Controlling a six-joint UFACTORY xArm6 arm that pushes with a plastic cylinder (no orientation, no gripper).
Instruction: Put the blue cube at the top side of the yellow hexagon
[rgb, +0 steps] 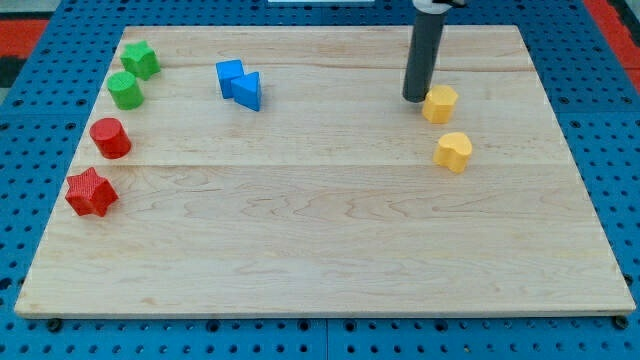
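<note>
A pale wooden desk (320, 230) lies on a blue pegboard (610, 150) studded with holes. At the view's left edge, a red star (91, 192) sits lowest, a red cylinder (110, 138) above it, then a green cylinder (126, 91) and a green star (141, 60) nearest the top. Further right, near the top, the blue cube (230, 77) touches a blue triangular block (248, 91) on its right. Well apart, on the view's right, my tip (414, 98) rests just left of the yellow hexagon (440, 103), touching or nearly so. Below that sits a yellow heart-shaped block (453, 151). The arm carries no jaws, only the dark rod.
</note>
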